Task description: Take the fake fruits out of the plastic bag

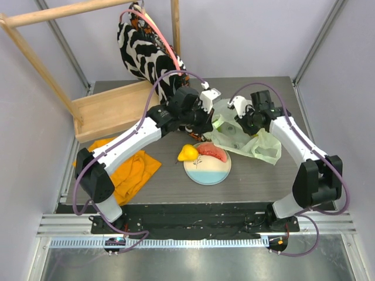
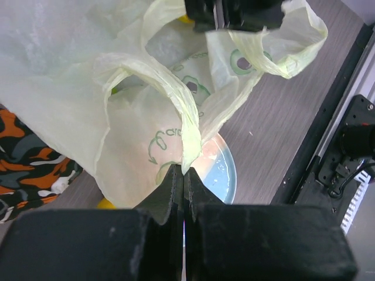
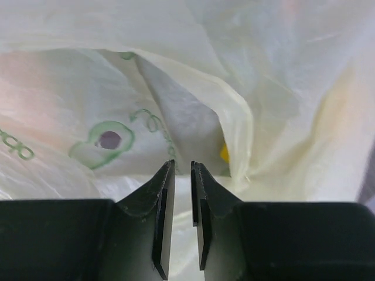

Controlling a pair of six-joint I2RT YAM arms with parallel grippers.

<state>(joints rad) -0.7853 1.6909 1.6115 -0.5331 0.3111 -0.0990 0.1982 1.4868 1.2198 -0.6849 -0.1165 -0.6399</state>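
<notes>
The plastic bag (image 1: 249, 139) lies crumpled behind and right of the plate, pale green with printed avocado marks. My left gripper (image 1: 210, 122) is shut on a twisted handle strip of the plastic bag (image 2: 186, 140), lifting it; in the wrist view, my left gripper (image 2: 184, 170) has its jaws pressed together. My right gripper (image 1: 239, 120) sits at the bag's mouth. In its own view, my right gripper (image 3: 183, 165) has jaws a narrow gap apart with nothing pinched. A yellow fruit (image 3: 224, 152) peeks from inside the bag. A yellow pear (image 1: 187, 153) and a watermelon slice (image 1: 212, 151) rest at the plate.
The white-and-blue plate (image 1: 209, 171) sits in front of the bag. An orange cloth (image 1: 130, 170) lies at the left front. A wooden tray (image 1: 111, 108) stands at the back left, and a zebra-patterned bag (image 1: 142, 50) hangs from a wooden frame behind.
</notes>
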